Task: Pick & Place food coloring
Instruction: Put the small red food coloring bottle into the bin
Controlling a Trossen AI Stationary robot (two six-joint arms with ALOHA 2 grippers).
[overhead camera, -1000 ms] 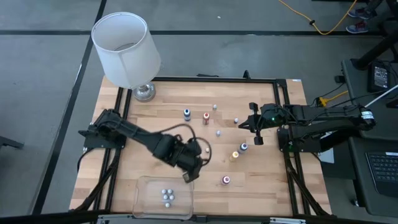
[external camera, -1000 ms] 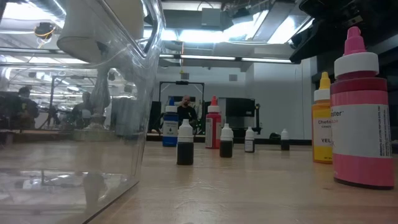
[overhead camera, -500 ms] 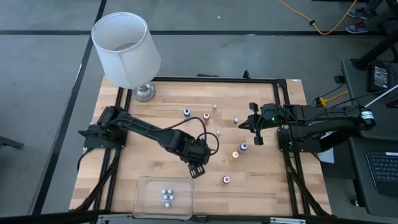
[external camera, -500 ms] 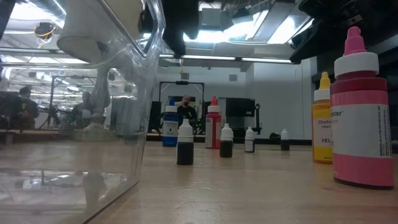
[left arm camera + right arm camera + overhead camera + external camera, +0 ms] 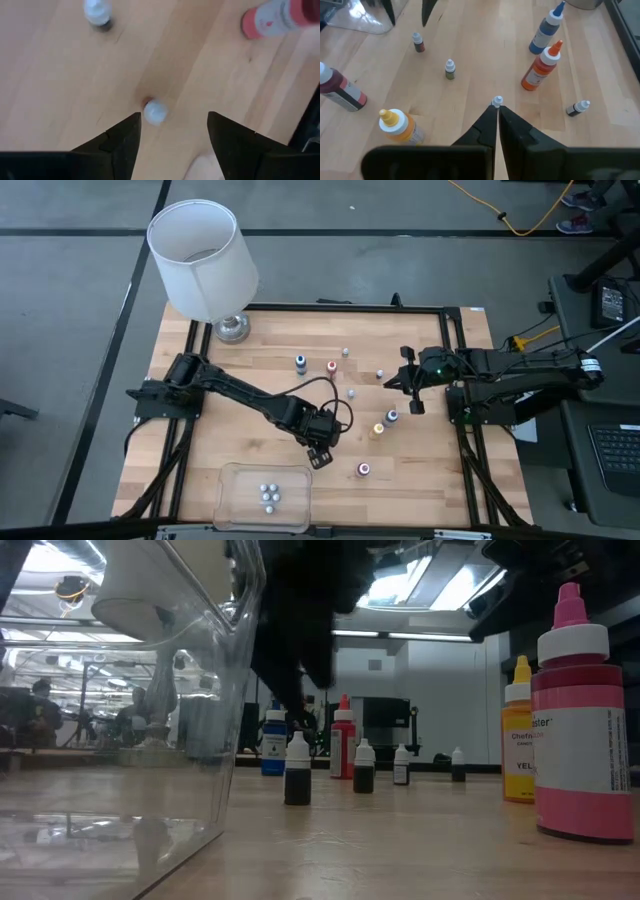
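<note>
Left gripper (image 5: 320,457) above mid-table, fingers (image 5: 122,142) spread wide around nothing, straight over a tiny white-capped bottle (image 5: 155,112) standing on the wood. Right gripper (image 5: 409,380) at the right, fingers pressed together, empty. Smooth pale plank table (image 5: 250,410); more small bottles scattered mid-table, five (image 5: 270,495) inside a clear plastic tray (image 5: 232,480) at the near edge. White drum-shade lamp (image 5: 203,260) at the far left corner.
</note>
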